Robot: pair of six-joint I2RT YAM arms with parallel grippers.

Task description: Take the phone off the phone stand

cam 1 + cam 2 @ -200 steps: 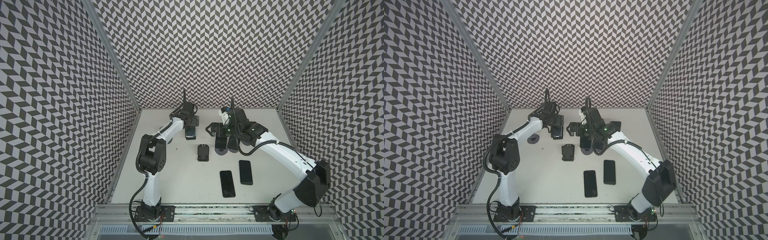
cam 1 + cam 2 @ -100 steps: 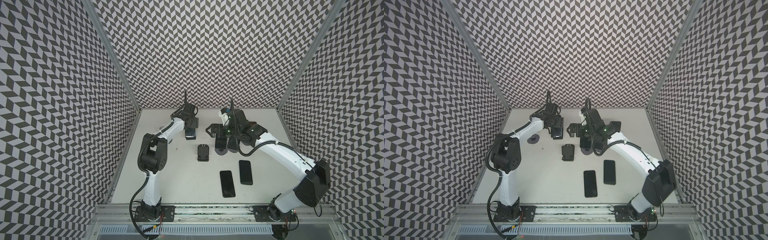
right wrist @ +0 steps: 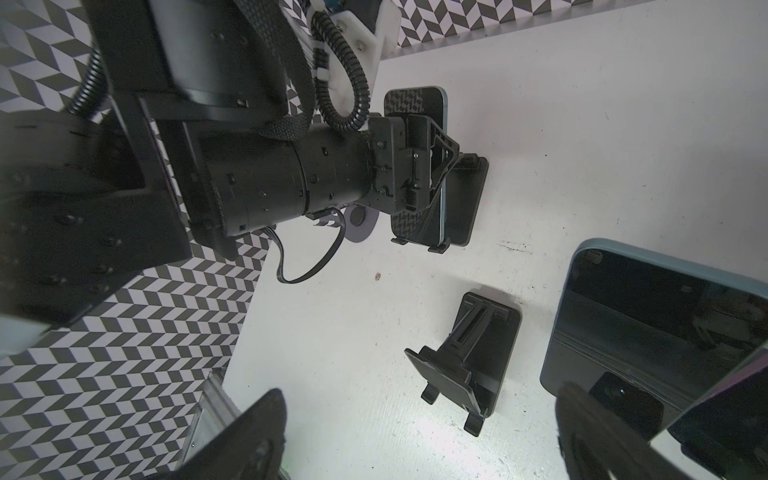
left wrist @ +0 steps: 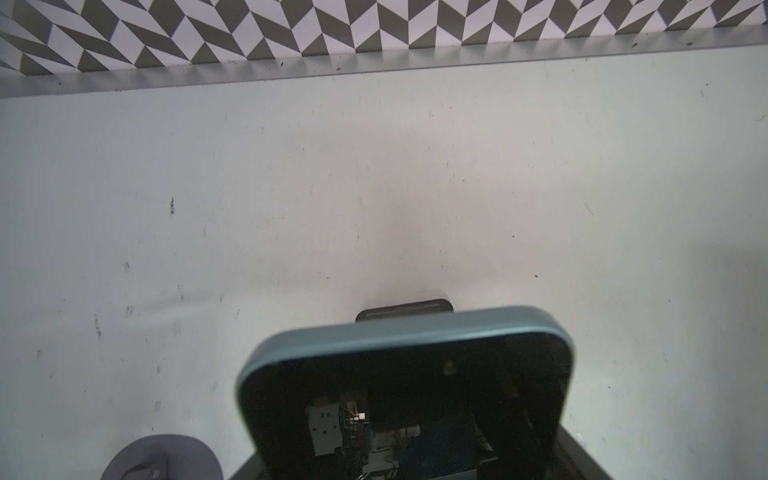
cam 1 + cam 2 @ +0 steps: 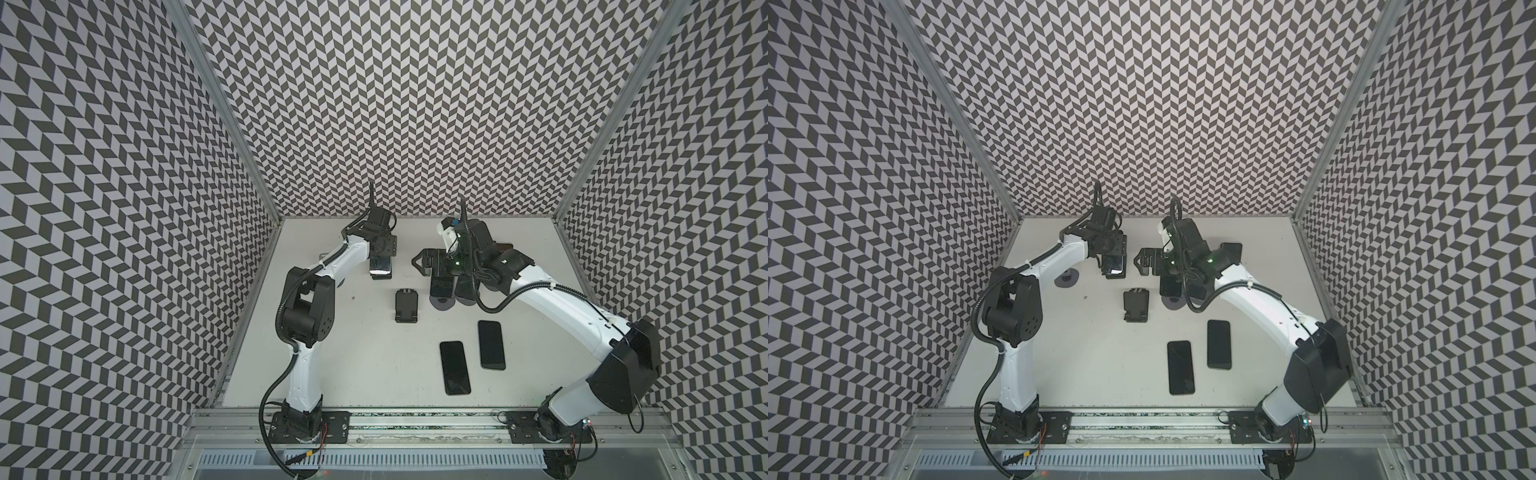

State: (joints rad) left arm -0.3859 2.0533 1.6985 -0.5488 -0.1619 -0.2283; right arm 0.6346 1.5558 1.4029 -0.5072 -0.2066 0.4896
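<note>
A dark phone (image 3: 415, 102) with a teal rim leans in a black phone stand (image 3: 467, 195) at the back left of the table. My left gripper (image 5: 381, 257) comes down over it, and its jaws sit against the phone's two long edges. In the left wrist view the phone (image 4: 407, 374) fills the lower middle, with the phone stand (image 4: 405, 308) just behind it. My right gripper (image 3: 415, 449) is open and holds nothing. It hovers near the middle of the table, above an empty black stand (image 3: 469, 357).
Two more upright phones (image 5: 442, 286) stand under my right wrist. Two phones (image 5: 455, 368) (image 5: 491, 345) lie flat near the front. The empty stand (image 5: 406, 305) is in the middle. A purple disc (image 5: 1066, 278) lies by the left arm. Patterned walls close three sides.
My left gripper's jaws have narrowed onto the phone in the stand. The right arm has hardly moved.
</note>
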